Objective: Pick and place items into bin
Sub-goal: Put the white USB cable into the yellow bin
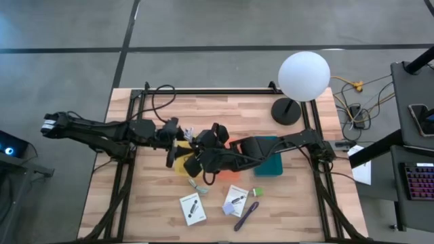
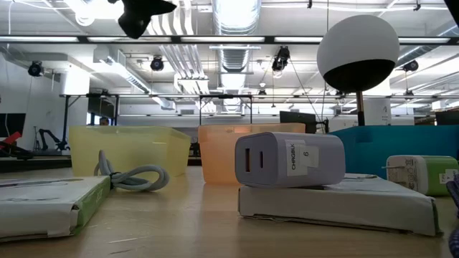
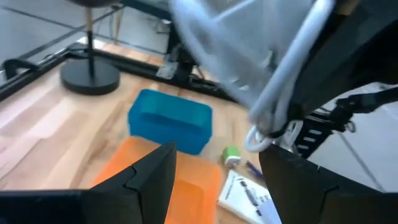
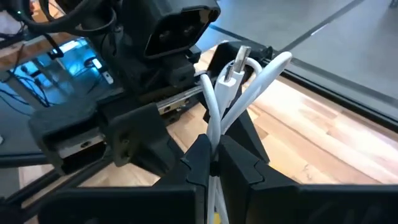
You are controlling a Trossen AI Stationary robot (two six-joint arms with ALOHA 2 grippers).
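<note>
My right gripper [image 4: 214, 163] is shut on a white cable [image 4: 239, 87] and holds it above the yellow bin [image 1: 182, 163] at mid-table. My left gripper [image 3: 217, 180] stands open close in front of that cable [image 3: 280, 93], facing the right gripper; I see no touch. On the near part of the table lie two white cards [image 1: 192, 209] [image 1: 235, 200], a purple strap [image 1: 246, 215], a green cube [image 1: 257, 192] and a grey cable [image 2: 136, 178]. A grey charger [image 2: 287, 161] rests on one card. My right gripper pinches a bundle of folded white cable strands [image 4: 214, 140] between its two fingers. The loops stick out past the fingertips, and the cable's metal plug [image 4: 231, 73] sits at the far end. The cable is lifted clear of the table and the bins.
An orange bin [image 1: 234, 145] and a teal bin [image 1: 271, 164] stand right of the yellow one. The white globe lamp [image 1: 304, 76] stands on its black base [image 1: 286, 110] at the far right. Black frame rails [image 1: 129, 169] run along the table's sides.
</note>
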